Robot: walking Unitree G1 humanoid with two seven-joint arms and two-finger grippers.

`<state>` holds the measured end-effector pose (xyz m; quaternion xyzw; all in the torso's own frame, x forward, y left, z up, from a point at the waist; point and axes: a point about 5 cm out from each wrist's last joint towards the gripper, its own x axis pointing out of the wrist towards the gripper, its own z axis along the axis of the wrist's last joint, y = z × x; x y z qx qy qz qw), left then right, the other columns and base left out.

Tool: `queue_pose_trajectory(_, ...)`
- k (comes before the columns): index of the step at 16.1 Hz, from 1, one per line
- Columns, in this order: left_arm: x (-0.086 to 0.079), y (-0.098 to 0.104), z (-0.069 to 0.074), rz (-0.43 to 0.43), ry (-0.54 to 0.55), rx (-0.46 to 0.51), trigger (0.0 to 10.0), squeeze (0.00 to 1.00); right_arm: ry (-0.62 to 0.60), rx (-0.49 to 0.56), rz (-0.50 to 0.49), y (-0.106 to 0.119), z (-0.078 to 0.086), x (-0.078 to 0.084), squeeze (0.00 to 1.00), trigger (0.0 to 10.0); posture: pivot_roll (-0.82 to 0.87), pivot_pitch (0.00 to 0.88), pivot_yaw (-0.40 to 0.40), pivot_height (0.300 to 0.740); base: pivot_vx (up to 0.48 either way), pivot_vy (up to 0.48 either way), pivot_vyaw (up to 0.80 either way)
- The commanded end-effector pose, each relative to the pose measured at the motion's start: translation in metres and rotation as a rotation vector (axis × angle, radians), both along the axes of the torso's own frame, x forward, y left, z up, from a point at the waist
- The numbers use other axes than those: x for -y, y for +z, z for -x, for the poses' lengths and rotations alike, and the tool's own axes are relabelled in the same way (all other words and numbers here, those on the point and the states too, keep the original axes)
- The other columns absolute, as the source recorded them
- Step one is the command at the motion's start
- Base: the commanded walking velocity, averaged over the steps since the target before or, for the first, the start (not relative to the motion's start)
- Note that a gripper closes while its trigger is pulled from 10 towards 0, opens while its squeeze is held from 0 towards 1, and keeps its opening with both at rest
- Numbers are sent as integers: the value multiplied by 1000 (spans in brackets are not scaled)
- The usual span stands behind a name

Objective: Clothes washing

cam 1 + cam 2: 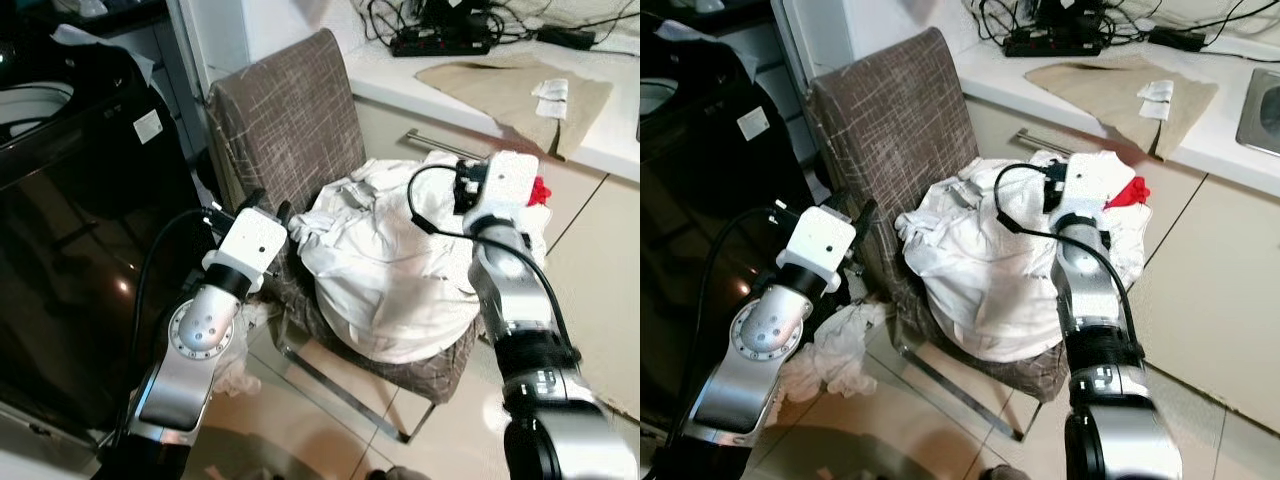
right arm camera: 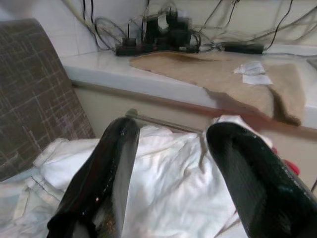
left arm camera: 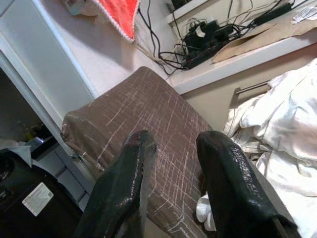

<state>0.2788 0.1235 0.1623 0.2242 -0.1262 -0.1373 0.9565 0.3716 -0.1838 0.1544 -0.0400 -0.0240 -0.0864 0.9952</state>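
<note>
- Presently, right hand (image 2: pixel 168 168): fingers apart, holding nothing, poised directly above the pile of white laundry (image 1: pixel 385 275), toward the pile's rear edge by the table front.
- Left hand (image 3: pixel 173 163): fingers apart, empty, at the chair's left side, aimed at the brown chair back (image 3: pixel 148 114); the laundry lies off to its right.
- White laundry: heaped on the chair (image 1: pixel 290 120) seat, spilling over the front edge; broad mound, no clear long axis.
- Red item (image 1: pixel 1130 190): small, at the pile's far right, just beside the right hand.
- Judgement: the right hand is the nearer; the pile lies straight below it, so a descent and pinch would suit.
- Washing machine (image 1: pixel 60 230): dark, to the robot's left, beside the chair.
- Crumpled cloth (image 1: pixel 840 345): on the floor under the left arm.
- Table (image 1: pixel 420 85): behind the chair, bearing a tan cloth (image 1: pixel 520 95) and a power strip with cables (image 1: pixel 440 40).
</note>
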Motion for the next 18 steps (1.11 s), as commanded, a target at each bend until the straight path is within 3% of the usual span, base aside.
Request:
queue_pose_trajectory(1,-2,1,1,3,8,-2,10000,0,-11,-7,-5,2,-3,5,0,10000,3,39,25,740,0,0,0)
queue_pose_trajectory(5,-20,-1,33,-42,52,-62,10000,0,-33,-77,-49,2,-19,10,0,10000,143,159,26,740,0,0,0)
queue_pose_trajectory(10,-54,9,89,-134,165,-157,10000,0,-78,-241,-214,-36,-12,2,0,10000,369,297,64,740,0,0,0)
queue_pose_trajectory(11,-56,11,99,-141,176,-173,10000,0,-78,-258,-214,-41,-10,1,0,10000,396,317,69,740,0,0,0)
queue_pose_trajectory(14,-55,14,110,-142,193,-209,10000,0,-79,-315,-159,-54,-5,-2,0,10000,400,343,56,740,0,0,0)
queue_pose_trajectory(15,-54,13,110,-140,193,-213,10000,0,-81,-323,-154,-56,-4,-2,0,0,397,343,51,740,0,0,0)
queue_pose_trajectory(18,-50,12,108,-122,192,-216,10000,0,-78,-336,-137,-59,-2,-1,0,0,374,339,38,740,0,0,0)
